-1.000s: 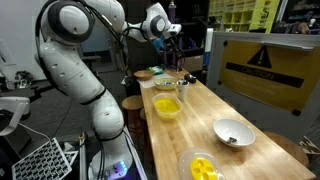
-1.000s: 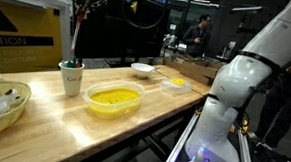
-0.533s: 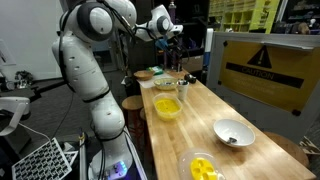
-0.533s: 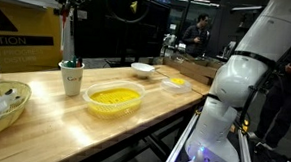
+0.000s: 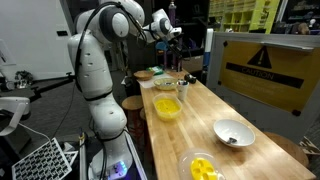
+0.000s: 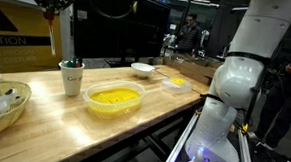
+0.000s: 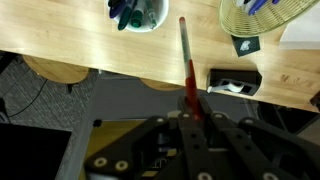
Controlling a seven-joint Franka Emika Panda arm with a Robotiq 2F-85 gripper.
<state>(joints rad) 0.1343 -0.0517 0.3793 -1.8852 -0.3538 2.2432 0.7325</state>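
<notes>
Arm swung sideways, pen (image 7: 185, 60) carried off from above cup (image 6: 72, 82); gripper (image 7: 190, 116) clenched on pen, high over table edge between cup and basket (image 7: 250, 20); judgement: hold firm, pen upright, move slow.

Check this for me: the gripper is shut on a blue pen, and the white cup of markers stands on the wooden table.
One thing is wrong: the pen is red, not blue, as the wrist view shows. The rest holds: the gripper is shut on it, and the white cup of markers stands on the wooden table.
</notes>
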